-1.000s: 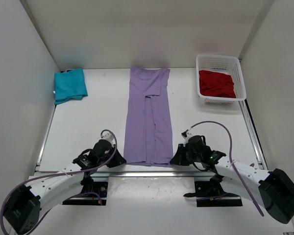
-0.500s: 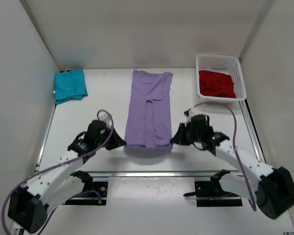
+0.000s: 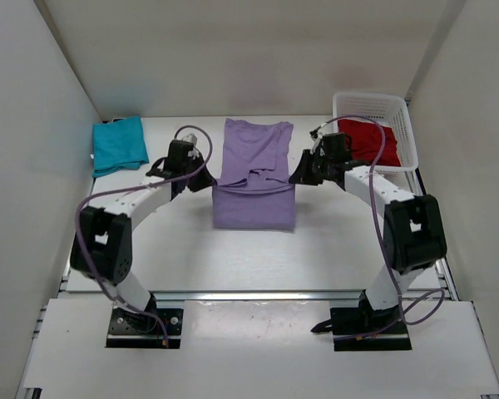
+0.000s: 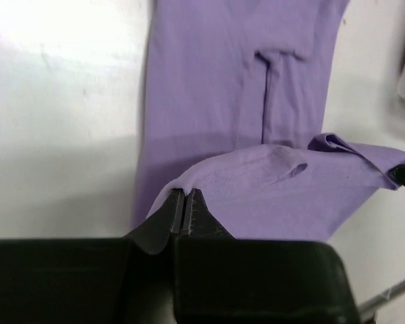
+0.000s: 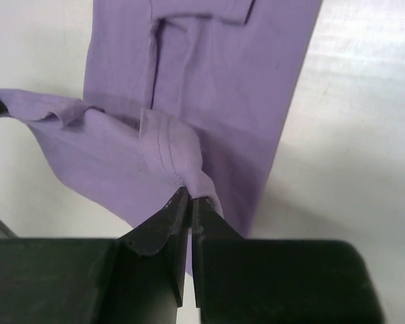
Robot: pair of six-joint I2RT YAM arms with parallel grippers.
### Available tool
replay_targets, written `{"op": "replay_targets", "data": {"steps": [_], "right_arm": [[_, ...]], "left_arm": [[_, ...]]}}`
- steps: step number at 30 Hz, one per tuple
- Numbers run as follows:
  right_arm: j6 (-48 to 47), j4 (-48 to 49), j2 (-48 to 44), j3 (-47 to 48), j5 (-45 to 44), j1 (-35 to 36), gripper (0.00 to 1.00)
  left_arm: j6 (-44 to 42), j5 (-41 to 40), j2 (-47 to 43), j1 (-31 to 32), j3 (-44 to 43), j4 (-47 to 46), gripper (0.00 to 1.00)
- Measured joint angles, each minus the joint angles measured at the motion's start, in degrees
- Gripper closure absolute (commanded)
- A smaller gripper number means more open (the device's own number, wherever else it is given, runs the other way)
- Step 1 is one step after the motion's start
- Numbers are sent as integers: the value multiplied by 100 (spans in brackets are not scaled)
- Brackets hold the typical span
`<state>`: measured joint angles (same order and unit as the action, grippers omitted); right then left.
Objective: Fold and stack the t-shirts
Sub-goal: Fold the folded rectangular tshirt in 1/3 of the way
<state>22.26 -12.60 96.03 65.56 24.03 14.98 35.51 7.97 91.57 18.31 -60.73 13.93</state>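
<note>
The lavender t-shirt (image 3: pixel 254 179) lies lengthwise at the table's middle, its near half lifted and carried over the far half. My left gripper (image 3: pixel 206 181) is shut on the shirt's left hem corner (image 4: pixel 182 185). My right gripper (image 3: pixel 297 177) is shut on the right hem corner (image 5: pixel 196 182). The hem hangs between them above the shirt's collar half (image 4: pixel 209 74), which also shows in the right wrist view (image 5: pixel 209 74). The teal t-shirt (image 3: pixel 119 144) lies folded at the far left. The red t-shirt (image 3: pixel 367 141) is bunched in the basket.
The white lattice basket (image 3: pixel 374 105) stands at the far right corner. White walls close in the table on the left, back and right. A metal rail (image 3: pixel 258 294) runs along the near edge.
Both grippers have carried the lavender shirt's near hem from the near edge up and away toward the back, doubling the shirt over itself. Both arms are now stretched far out.
</note>
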Motion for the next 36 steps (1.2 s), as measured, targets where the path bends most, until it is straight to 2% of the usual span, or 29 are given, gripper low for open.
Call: {"op": "replay_targets", "data": {"steps": [5, 9, 12, 14, 15, 16, 17, 18, 19, 22, 23, 24, 26, 28, 32, 36], "right_arm": [[-109, 11, 942, 835, 179, -164, 100], [-138, -68, 1615, 1248, 273, -232, 100], [-160, -162, 2107, 1659, 313, -245, 100], [-162, -177, 2297, 1827, 328, -254, 94], [-173, -179, 2341, 1858, 328, -254, 88], [-173, -181, 2347, 1860, 326, -258, 79], [-164, -201, 2347, 1860, 323, -260, 76], [-157, -195, 2343, 1858, 317, -264, 72], [-149, -170, 2315, 1849, 302, -264, 71], [-83, -17, 1980, 1554, 127, -264, 68], [-48, 13, 1762, 1368, 70, -243, 74], [-13, 59, 1519, 1172, 9, -205, 78], [50, 262, 1014, 791, -107, -109, 97], [105, 437, 664, 560, -175, 133, 100], [103, 752, 743, 503, -192, 831, 100], [-13, 627, 1445, 813, -173, 1346, 100]], "left_arm": [[-127, -50, 1036, -107, -811, -81, 100], [-142, -26, 1648, -177, -1014, -192, 98], [-120, 15, 2004, -208, -1255, -216, 92], [-94, 59, 2164, -236, -1432, -254, 77], [-68, 109, 2208, -256, -1488, -295, 71], [-31, 175, 2218, -282, -1506, -369, 60], [-11, 219, 2210, -308, -1504, -433, 53], [55, 264, 2175, -339, -1447, -595, 50], [114, 278, 2079, -374, -1298, -791, 50], [319, 260, 1419, -433, -492, -1178, 58], [365, 238, 1137, -439, -223, -1252, 62], [413, 205, 828, -413, 37, -1342, 61], [498, 131, 280, -223, 511, -1668, 63], [570, 74, -72, 136, 870, -1976, 66], [713, 184, 219, 769, 1152, -2433, 69], [861, 212, 704, 765, 1617, -2533, 70]]}}
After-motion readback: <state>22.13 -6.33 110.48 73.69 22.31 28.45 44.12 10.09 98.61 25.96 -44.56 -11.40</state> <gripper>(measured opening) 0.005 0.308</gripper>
